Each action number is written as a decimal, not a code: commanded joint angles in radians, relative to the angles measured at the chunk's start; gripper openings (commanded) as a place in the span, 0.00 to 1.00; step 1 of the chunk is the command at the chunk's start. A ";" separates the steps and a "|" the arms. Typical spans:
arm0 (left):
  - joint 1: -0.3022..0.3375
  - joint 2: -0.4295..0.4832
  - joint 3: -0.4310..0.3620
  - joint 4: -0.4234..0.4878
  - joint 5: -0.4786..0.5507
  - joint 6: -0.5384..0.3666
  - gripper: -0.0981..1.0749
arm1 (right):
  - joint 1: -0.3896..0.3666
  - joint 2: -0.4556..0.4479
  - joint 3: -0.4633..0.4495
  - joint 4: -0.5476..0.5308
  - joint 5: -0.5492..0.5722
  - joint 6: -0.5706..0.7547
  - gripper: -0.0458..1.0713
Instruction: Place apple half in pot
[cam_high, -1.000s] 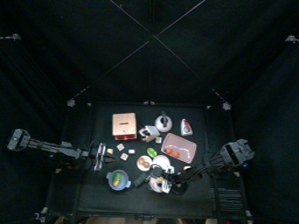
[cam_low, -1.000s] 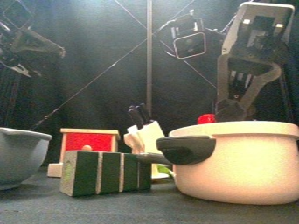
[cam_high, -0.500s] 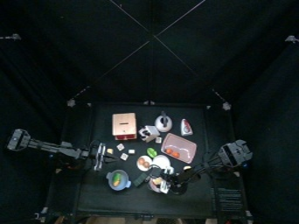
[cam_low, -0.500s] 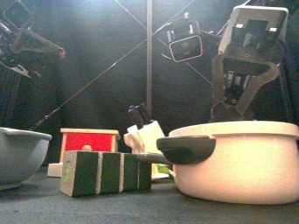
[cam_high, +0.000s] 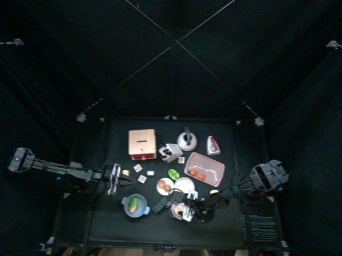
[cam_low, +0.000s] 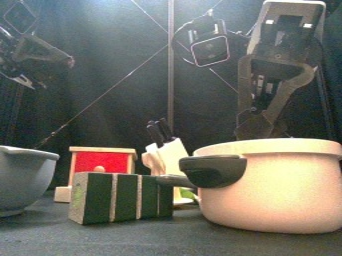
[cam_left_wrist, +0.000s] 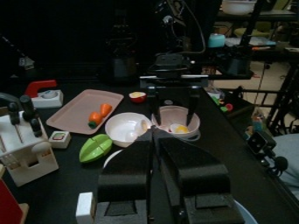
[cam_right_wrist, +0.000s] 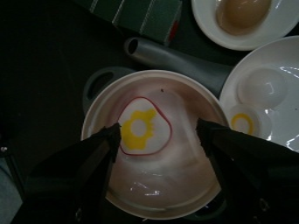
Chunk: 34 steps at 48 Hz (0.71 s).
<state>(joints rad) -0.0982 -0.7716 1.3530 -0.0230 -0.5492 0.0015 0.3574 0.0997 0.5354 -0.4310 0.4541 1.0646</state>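
Note:
The apple half (cam_right_wrist: 140, 131), cut face up with a yellow core and a red rim, lies on the bottom of the white pot (cam_right_wrist: 187, 179). My right gripper (cam_right_wrist: 149, 133) hovers open straight above it, one jaw on each side and touching nothing. In the front view the pot (cam_low: 274, 190) stands near and large with the right gripper (cam_low: 257, 125) just above its rim, and the apple half is hidden inside. From above, the pot (cam_high: 186, 211) sits near the table's front. My left gripper (cam_left_wrist: 158, 166) rests shut at the table's left side.
A white plate (cam_right_wrist: 267, 96) and a small bowl (cam_right_wrist: 239, 13) stand close to the pot. A pink tray (cam_high: 203, 167), a knife block (cam_high: 168, 152), a red box (cam_high: 142, 142), a blue-rimmed bowl (cam_high: 138, 205) and a green block (cam_low: 120, 196) crowd the table.
A second ago a red piece showed above the pot's rim at the right gripper's tips. It has gone from the front view, and the gripper has barely moved.

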 joint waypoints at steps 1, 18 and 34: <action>0.002 0.002 -0.011 -0.003 -0.005 0.002 0.51 | -0.002 -0.029 -0.021 0.000 -0.003 0.000 0.92; 0.002 0.002 -0.009 -0.003 -0.005 0.000 0.51 | 0.000 -0.041 -0.018 0.000 -0.003 0.002 0.92; 0.003 0.002 -0.009 -0.002 -0.005 0.000 0.51 | 0.000 -0.049 -0.014 0.000 -0.003 0.006 0.92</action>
<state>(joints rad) -0.0966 -0.7731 1.3545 -0.0230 -0.5492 0.0000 0.3574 0.0966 0.5354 -0.4295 0.4541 1.0661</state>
